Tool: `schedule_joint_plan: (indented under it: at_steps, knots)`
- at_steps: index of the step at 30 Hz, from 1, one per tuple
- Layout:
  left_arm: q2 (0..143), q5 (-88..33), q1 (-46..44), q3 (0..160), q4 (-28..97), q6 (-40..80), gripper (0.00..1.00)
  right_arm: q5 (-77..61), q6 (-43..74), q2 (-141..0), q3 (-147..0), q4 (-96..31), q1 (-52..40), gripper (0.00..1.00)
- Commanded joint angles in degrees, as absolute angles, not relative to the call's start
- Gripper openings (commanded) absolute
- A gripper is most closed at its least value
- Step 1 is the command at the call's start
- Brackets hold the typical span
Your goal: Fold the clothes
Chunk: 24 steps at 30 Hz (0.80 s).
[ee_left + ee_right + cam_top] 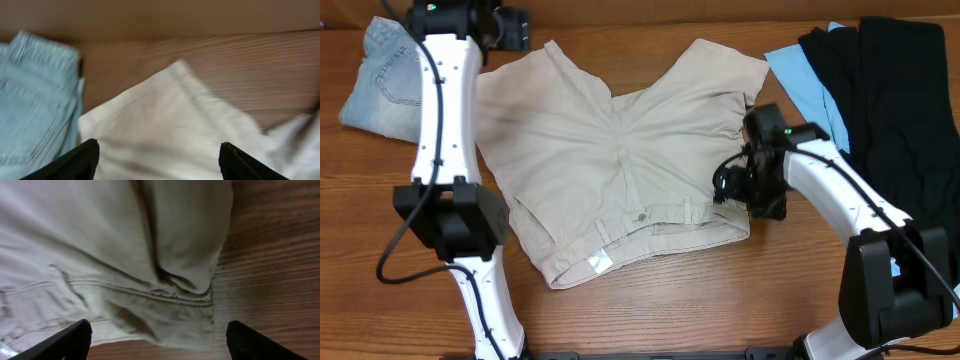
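Observation:
The beige shorts (620, 150) lie spread flat in the middle of the table, waistband toward the near edge with a white label (599, 262). My left gripper (508, 30) is open above the far left leg hem, which shows in the left wrist view (165, 125). My right gripper (738, 187) is open over the right waistband corner, seen in the right wrist view (185, 325). A pale denim piece (382, 85) lies at the far left and also shows in the left wrist view (35, 100). A black garment (900, 110) and a light-blue piece (805, 85) lie at the right.
Bare wood table (700, 300) runs along the near edge. The left arm (445, 120) stretches across the left side of the shorts. The right arm's base (890, 285) stands at the near right.

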<state>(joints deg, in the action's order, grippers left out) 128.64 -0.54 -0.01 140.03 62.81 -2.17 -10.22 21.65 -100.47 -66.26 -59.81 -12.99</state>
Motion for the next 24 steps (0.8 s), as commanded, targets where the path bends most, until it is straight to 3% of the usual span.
schedule_joint_plan:
  at_steps: [1, 4, 6, 8, 10, 20, 23, 24]
  knots:
    - [128.8, -2.4, -3.7, 140.4, 62.2, -5.2, 0.79, -10.1, 22.8, -99.1, -62.9, -57.3, -12.8, 0.89]
    - [128.9, -2.4, -6.3, 140.4, 61.4, -5.2, 0.79, -10.1, 22.8, -99.1, -59.5, -53.9, -12.8, 0.79]
    - [128.9, -2.4, -8.0, 140.4, 60.8, -6.6, 0.81, -10.1, 22.9, -99.1, -57.1, -51.5, -12.8, 0.64]
    - [128.9, -2.4, -9.3, 140.4, 60.0, -7.7, 0.82, -9.8, 23.7, -99.1, -55.9, -50.7, -12.6, 0.40]
    - [128.9, -2.4, -10.5, 140.4, 59.3, -7.7, 0.84, -8.4, 25.7, -99.0, -55.9, -51.7, -11.7, 0.05]
    - [130.8, -2.9, -14.6, 140.4, 55.7, -7.7, 0.89, -8.6, 20.9, -88.7, -61.4, -71.3, 3.7, 0.04]
    - [133.9, -5.6, -16.7, 140.4, 53.7, -7.8, 0.91, -8.6, 20.5, -87.2, -61.7, -73.9, 5.3, 0.38]
    - [135.3, -6.4, -17.4, 140.4, 52.8, -7.7, 0.91, -8.6, 20.5, -87.2, -61.7, -73.9, 5.3, 0.55]
